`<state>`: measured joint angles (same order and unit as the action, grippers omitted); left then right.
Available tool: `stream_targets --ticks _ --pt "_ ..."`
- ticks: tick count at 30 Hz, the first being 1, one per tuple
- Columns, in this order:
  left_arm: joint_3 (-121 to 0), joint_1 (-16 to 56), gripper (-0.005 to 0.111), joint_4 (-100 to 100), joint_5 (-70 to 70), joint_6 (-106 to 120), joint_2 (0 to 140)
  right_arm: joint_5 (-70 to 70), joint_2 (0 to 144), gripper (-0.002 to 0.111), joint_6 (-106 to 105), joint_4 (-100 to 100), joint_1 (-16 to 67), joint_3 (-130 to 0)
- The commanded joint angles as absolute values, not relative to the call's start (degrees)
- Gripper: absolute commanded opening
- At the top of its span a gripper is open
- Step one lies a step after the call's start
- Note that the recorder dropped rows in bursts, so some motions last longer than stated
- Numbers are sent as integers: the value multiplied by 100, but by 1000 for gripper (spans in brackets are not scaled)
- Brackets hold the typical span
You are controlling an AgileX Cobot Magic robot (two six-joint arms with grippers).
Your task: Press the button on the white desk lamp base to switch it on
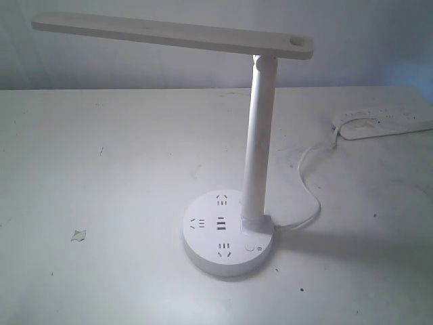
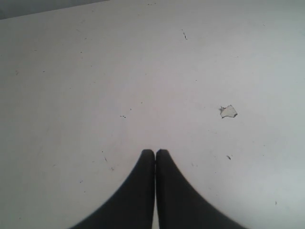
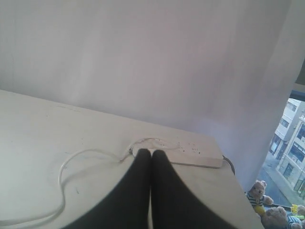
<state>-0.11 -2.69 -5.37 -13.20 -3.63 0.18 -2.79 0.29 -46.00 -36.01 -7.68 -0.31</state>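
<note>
The white desk lamp base (image 1: 210, 240), a round disc with dark socket slots, stands at the middle front of the table in the exterior view. Its tiny round button (image 1: 251, 248) sits at the disc's front right, just in front of the slim white pole (image 1: 258, 139). Neither arm shows in the exterior view. My left gripper (image 2: 155, 151) is shut with nothing in it, over bare table near a small chipped patch (image 2: 228, 111). My right gripper (image 3: 151, 151) is shut and empty too, pointing toward the long white power strip (image 3: 195, 156). Neither wrist view shows the lamp.
The lamp's long flat head (image 1: 169, 32) reaches leftward high over the table. A white cord (image 1: 310, 186) runs from the base to the power strip (image 1: 385, 123) at the far right. The table's right edge and a window show in the right wrist view.
</note>
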Motion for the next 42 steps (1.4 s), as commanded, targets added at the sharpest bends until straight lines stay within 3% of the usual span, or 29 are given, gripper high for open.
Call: stream_targets --ticks 1,7,17,23,42 --pt "0 -268 0 -509 -1328 -365 0 -126 0 0 -4581 -3608 -806 0" --pt "0 -268 0 -509 -1328 -365 0 0 0 0 -4086 -3425 -806 0" --pt "0 -268 0 -509 -1328 -365 0 -240 0 0 831 1282 -806 0" --pt "0 -268 0 -509 -1328 -365 0 -1936 0 0 1089 1341 -806 0" --pt "0 -268 0 -509 -1328 -365 0 -1957 0 0 1181 930 -915 0"
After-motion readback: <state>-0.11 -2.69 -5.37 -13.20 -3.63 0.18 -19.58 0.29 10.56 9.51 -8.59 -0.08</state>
